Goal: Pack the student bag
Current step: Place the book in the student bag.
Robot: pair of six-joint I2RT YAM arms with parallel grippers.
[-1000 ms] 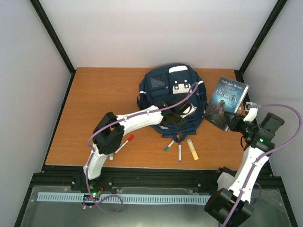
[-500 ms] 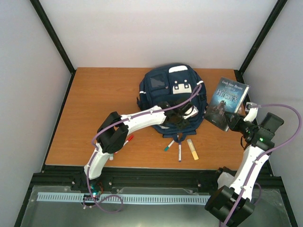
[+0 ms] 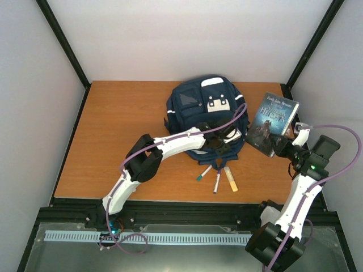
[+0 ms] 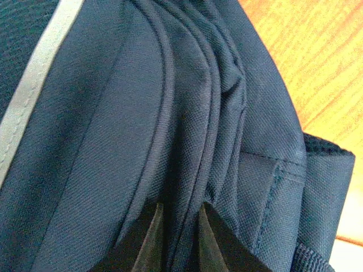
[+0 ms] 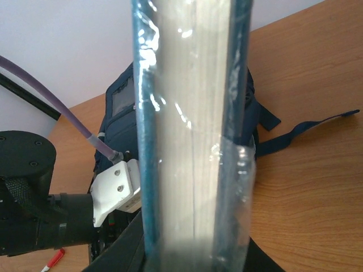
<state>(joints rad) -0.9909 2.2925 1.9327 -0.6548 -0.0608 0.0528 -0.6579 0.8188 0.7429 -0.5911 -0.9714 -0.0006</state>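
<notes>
The student bag (image 3: pixel 198 105), navy with white trim, lies at the back middle of the table. My left gripper (image 3: pixel 225 141) is at the bag's near right edge. In the left wrist view its fingers (image 4: pixel 152 241) pinch a piped fold of the bag's fabric (image 4: pixel 187 170), shut on it. A dark blue book (image 3: pixel 273 120) is held tilted above the table's right side, with my right gripper (image 3: pixel 282 146) shut on its lower corner. In the right wrist view the book (image 5: pixel 193 130) stands edge-on between the jaws, wrapped in clear film, with the student bag (image 5: pixel 122 119) behind it.
A teal marker (image 3: pixel 203 173), a purple marker (image 3: pixel 216 181) and a yellow marker (image 3: pixel 231 178) lie on the wood in front of the bag. A red marker tip (image 5: pixel 55 259) shows by the left arm. A bag strap (image 5: pixel 309 127) trails to the right.
My left arm has swung rightward, carrying its gripper along the bag's near edge, and its jaws have closed a little on the fabric. The right arm and book have stayed still.
</notes>
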